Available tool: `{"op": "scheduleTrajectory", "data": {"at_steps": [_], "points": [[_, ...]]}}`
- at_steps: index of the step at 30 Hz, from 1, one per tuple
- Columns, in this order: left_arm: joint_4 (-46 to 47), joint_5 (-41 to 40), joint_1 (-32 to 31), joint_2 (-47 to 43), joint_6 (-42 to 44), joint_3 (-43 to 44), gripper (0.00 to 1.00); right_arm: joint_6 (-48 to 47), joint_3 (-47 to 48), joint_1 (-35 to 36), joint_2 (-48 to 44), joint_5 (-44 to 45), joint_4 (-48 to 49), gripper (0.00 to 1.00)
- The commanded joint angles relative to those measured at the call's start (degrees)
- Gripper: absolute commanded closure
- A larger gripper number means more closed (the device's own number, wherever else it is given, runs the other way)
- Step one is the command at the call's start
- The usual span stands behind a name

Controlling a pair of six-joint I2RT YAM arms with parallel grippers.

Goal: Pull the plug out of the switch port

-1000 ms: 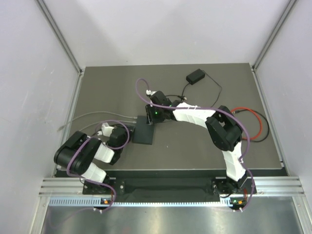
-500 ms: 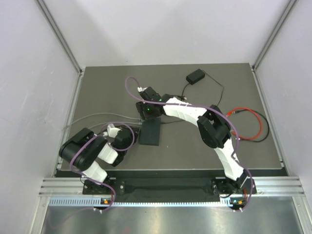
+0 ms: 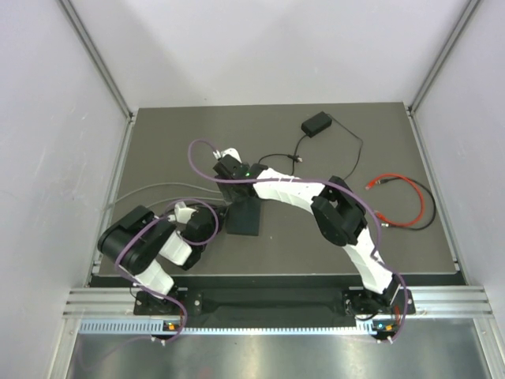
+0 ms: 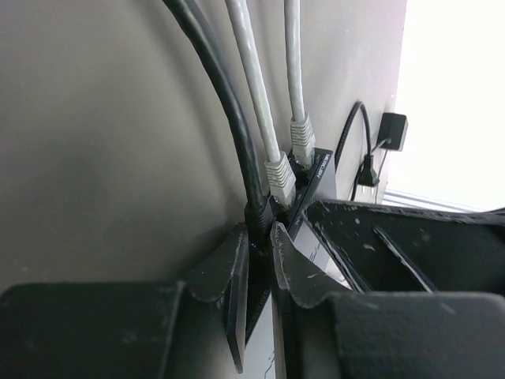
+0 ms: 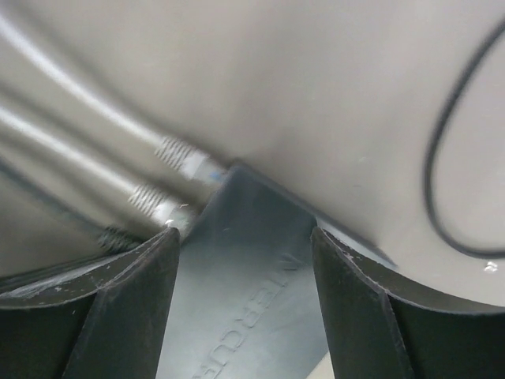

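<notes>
The flat black switch lies mid-table, with two grey cables and a black cable plugged into its left edge. In the left wrist view my left gripper is shut on the black plug, where it enters the switch, next to the two grey plugs. From above, the left gripper sits at the switch's left edge. My right gripper is open over the switch's far end. Its fingers straddle the switch.
A small black power brick with a thin black cord lies at the back. A looped red cable lies at the right. Purple arm cables arch over both arms. Grey walls stand close on the left, right and back sides.
My right gripper has turned in place over the switch's far end. The switch has shifted and turned slightly. My left gripper has moved right along with it, staying at its left edge.
</notes>
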Motion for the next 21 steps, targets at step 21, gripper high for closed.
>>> {"op": "scheduleTrajectory", "data": {"at_steps": [21], "points": [[3.5, -6.5, 2.2, -6.9, 0.0, -5.3, 1.00, -3.6, -17.5, 1.7, 0.5, 0.9, 5.6, 0.36]]}}
